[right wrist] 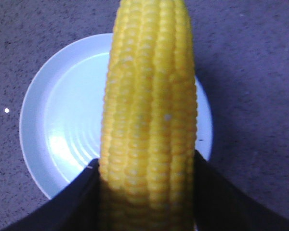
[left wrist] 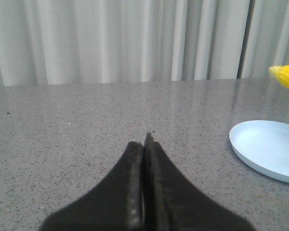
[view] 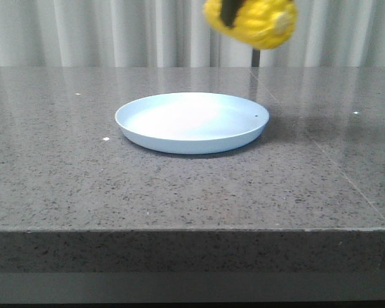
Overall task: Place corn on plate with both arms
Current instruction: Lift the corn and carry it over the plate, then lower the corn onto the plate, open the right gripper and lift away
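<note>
The bright yellow kernelled corn cob (right wrist: pixel 149 120), clamped lengthwise by the right black pincer (right wrist: pixel 147 192), hangs above the shallow pale blue plate (view: pixel 191 122); the frame crops its top. The left pincer (left wrist: pixel 144 144) rests closed, empty, over the grey speckled stone surface (view: pixel 83 186).

yellow corn (right wrist: pixel 149 120), pale blue plate (view: pixel 141 125), speckled grey table (view: pixel 179 192)

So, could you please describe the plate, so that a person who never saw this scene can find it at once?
Look at the grey speckled stone table in front of the pale curtain. Near its middle lies the plate, shallow, round and pale blue-white, with nothing on it. The yellow corn hangs in the air above its right side; the plate alone rests on the table.
</note>
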Robot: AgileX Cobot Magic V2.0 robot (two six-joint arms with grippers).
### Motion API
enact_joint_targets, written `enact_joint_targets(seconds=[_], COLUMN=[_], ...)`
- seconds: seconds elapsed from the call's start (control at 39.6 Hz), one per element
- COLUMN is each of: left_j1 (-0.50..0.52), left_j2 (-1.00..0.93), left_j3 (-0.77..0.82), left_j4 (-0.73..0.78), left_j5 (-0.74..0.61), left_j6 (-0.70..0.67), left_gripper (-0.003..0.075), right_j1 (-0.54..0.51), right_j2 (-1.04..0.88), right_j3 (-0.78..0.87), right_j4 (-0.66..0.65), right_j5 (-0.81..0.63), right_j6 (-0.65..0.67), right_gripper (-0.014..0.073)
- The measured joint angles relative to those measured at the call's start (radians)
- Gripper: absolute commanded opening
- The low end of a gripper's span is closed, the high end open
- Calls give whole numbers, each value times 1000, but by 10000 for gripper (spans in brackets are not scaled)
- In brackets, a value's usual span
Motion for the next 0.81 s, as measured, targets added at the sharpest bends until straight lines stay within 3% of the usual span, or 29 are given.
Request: enact_joint_targets(seconds=[0.15, 0.38, 0.45, 0.61, 0.81], left_j1=[0, 0, 0, 0, 0], left_j2=[0, 0, 0, 0, 0], left_j3=[0, 0, 0, 0, 0], left_j4=[0, 0, 0, 0, 0], left_j5=[0, 0, 0, 0, 0], left_j6=[0, 0, 0, 0, 0], left_gripper=[-20, -20, -20, -20, -20], right_j1=[60, 63, 63, 63, 63], right_j2=[93, 198, 204, 205, 202], right_j3=[-4, -4, -4, -4, -4], right_j4=[-6, -47, -53, -55, -38], right_j5=[-16, -39, -52, -61, -59], right_j6=[52, 80, 80, 81, 81], right_gripper=[204, 231, 345, 654, 645])
